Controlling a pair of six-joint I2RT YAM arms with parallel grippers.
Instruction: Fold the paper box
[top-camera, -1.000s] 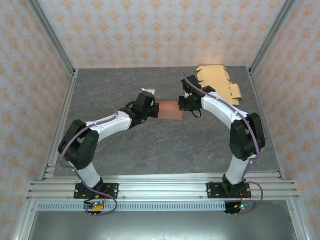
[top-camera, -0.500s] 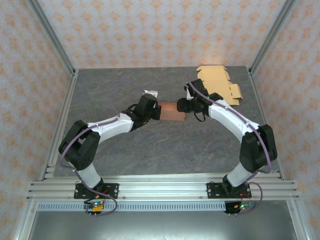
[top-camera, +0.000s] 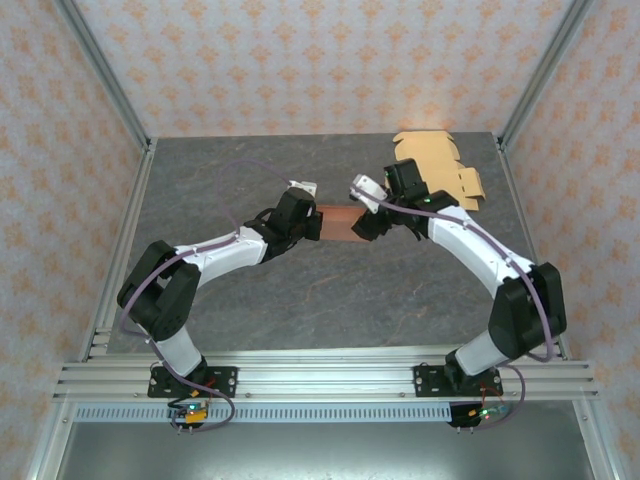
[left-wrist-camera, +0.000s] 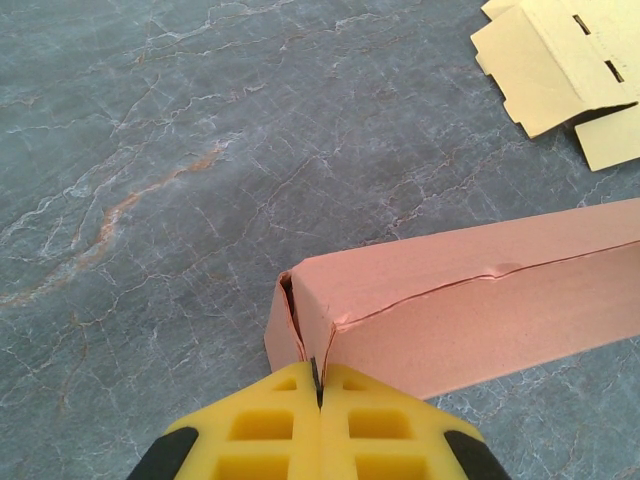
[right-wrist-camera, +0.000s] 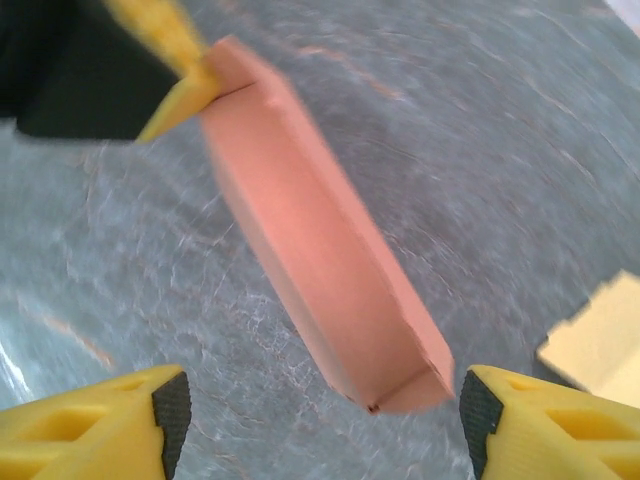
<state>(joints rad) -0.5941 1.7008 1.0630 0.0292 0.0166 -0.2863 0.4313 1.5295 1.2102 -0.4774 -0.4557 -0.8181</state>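
My left gripper (left-wrist-camera: 318, 385) is clamped on 1 end of the pink box (left-wrist-camera: 480, 290), mid-table (top-camera: 250, 290). Its long axis runs toward my right gripper (right-wrist-camera: 320, 420), whose fingers stand apart just before the other end.

Paper box (left-wrist-camera: 470, 290): salmon card, matt, smooth, creased along one edge. Surface (left-wrist-camera: 150, 150): grey stone-look veining, matt with a faint sheen. Flat sheets (left-wrist-camera: 560, 60): pale yellow card, matt. Left end effector (left-wrist-camera: 318, 385) and right end effector (right-wrist-camera: 320, 400): yellow moulded fingers, matt, pocketed; rubber or plastic, cannot tell. Frame rails (top-camera: 300, 372): ribbed bare metal.
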